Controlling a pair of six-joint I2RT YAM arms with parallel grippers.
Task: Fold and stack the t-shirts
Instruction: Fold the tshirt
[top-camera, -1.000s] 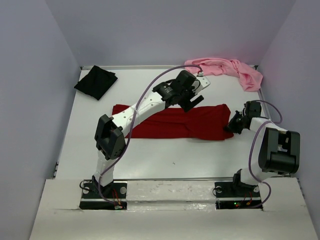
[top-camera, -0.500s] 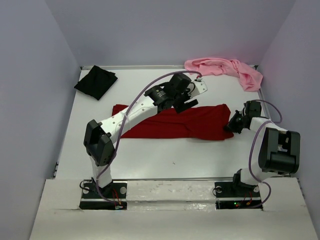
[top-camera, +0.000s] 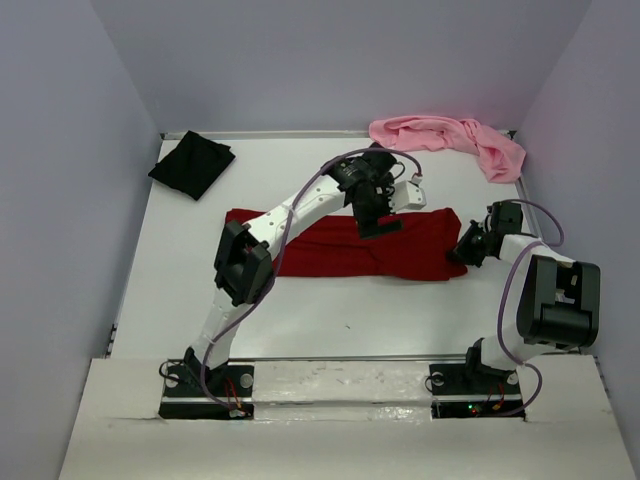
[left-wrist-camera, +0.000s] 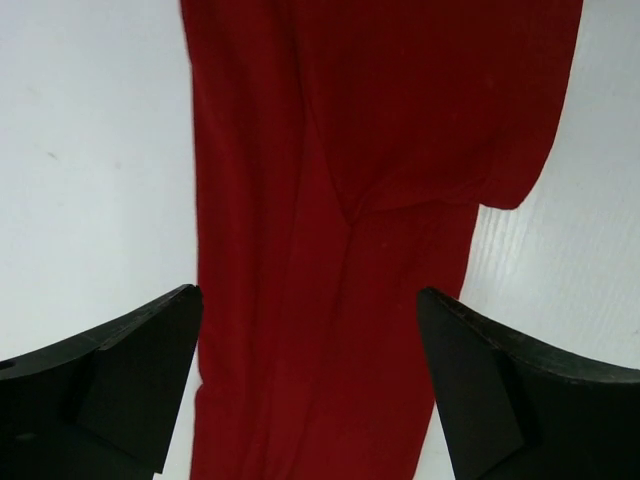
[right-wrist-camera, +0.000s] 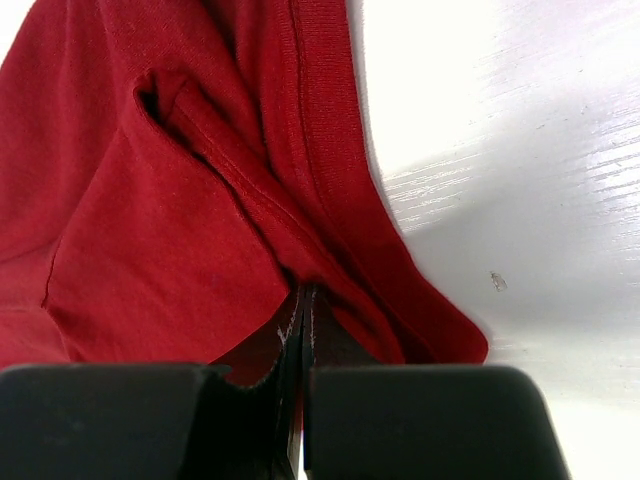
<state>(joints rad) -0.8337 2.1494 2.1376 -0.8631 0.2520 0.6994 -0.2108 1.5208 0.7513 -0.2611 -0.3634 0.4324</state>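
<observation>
dark red t-shirt (top-camera: 420, 252), black t-shirt (top-camera: 192, 165), pink t-shirt (top-camera: 450, 135)

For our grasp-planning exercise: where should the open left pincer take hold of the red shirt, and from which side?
Probably the far right corner of the red shirt, from straight above. It lies flat as a long strip, offering only edges; the right pincer is shut on the near right corner, and the open left pincer hovers close by.

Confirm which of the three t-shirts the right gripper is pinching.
The dark red t-shirt, laid out mid-table; the right gripper is shut on its right edge. The black t-shirt and pink t-shirt lie at the far corners, untouched.
</observation>
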